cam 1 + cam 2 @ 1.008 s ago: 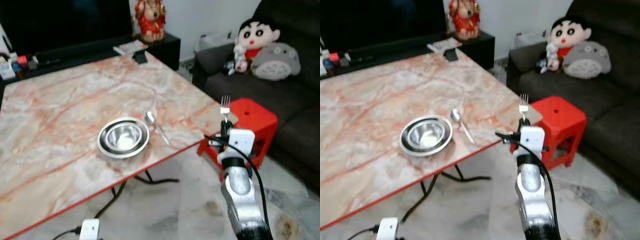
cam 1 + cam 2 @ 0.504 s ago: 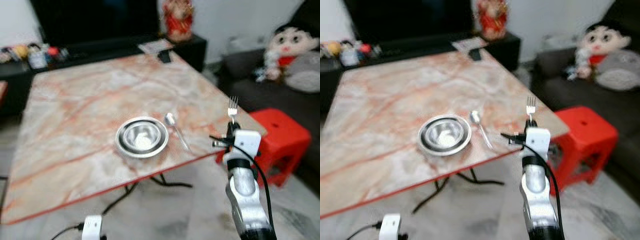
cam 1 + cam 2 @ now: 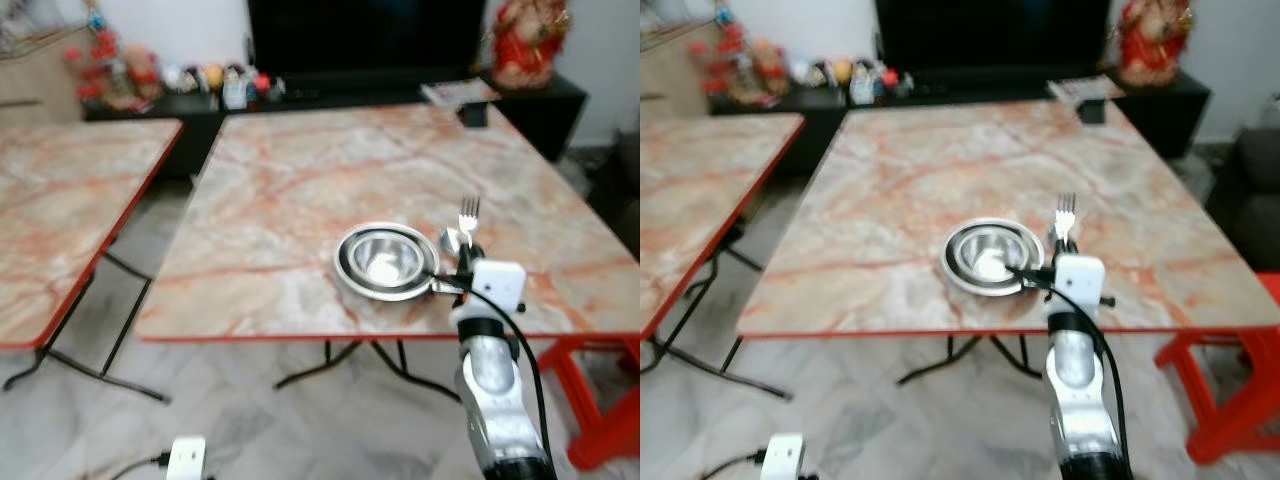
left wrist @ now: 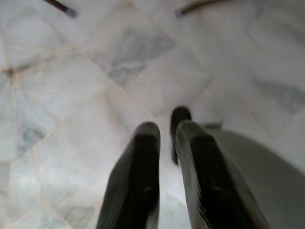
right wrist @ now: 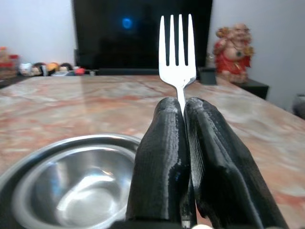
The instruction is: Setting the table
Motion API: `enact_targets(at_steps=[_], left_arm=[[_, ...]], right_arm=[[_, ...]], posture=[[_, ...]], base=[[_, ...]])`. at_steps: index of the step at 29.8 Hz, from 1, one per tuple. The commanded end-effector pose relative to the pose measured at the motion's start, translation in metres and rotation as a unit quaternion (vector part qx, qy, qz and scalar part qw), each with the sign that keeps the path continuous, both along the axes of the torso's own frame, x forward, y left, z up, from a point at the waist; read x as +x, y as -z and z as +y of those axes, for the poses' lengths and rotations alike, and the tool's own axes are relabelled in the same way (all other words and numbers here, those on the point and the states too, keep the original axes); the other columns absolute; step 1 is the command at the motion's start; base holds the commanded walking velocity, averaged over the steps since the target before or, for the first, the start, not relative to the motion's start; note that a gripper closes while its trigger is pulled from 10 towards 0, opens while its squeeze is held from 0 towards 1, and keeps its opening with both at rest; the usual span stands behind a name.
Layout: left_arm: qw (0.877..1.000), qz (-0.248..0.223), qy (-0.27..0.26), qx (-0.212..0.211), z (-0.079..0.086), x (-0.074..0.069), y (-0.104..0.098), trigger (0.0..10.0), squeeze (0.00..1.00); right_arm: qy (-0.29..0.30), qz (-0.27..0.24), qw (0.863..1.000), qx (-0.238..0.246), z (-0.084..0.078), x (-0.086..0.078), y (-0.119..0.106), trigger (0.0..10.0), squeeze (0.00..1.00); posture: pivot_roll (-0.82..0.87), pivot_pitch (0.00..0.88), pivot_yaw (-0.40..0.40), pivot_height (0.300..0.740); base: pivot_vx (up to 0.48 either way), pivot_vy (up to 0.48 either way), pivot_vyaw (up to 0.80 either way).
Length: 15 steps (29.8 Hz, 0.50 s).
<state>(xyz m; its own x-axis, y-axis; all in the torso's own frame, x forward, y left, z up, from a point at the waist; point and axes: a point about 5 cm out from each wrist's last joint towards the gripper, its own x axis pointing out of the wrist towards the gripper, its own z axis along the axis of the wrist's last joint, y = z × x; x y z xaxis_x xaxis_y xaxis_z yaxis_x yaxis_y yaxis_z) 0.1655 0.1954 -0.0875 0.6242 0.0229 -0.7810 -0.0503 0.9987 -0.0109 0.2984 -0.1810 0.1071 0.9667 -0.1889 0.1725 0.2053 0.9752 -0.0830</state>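
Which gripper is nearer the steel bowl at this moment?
Right. The right gripper, shut on a fork held upright, is just beside the steel bowl at the table edge. The left gripper hangs low over the floor.

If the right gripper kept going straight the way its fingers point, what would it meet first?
Probably nothing close: the right gripper, shut on the upright silver fork, points above the round steel bowl and the marble table toward the black television; depth unclear.

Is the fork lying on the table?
No, the fork is held upright, tines up, pinched between the right gripper's black fingers above the table by the bowl.
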Motion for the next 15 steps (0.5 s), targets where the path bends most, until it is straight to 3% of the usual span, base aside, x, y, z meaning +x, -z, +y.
enact_targets(at_steps=[1, 5, 15], left_arm=[[1.0, 0.005, 0.0, 0.009, 0.0048, -0.0013, 0.0001, 10.0, 0.0], [1.0, 0.006, 0.007, 0.016, 0.0051, -0.0007, -0.0001, 10.0, 0.0], [1.0, 0.007, 0.008, 0.019, 0.0047, -0.0006, -0.0001, 10.0, 0.0]], right_arm=[[-0.007, 0.0, 1.0, 0.012, 0.0072, 0.0021, -0.0008, 10.0, 0.0], [-0.008, 0.001, 1.0, 0.013, 0.0078, 0.0026, -0.0008, 10.0, 0.0], [-0.009, 0.007, 1.0, 0.01, 0.0071, 0.0017, 0.001, 10.0, 0.0]], posture=[[-0.06, 0.0, 0.034, 0.74], [-0.06, 0.0, 0.035, 0.74], [-0.06, 0.0, 0.031, 0.74]], base=[[0.0, 0.0, 0.0], [0.0, 0.0, 0.0], [0.0, -0.373, 0.0]])
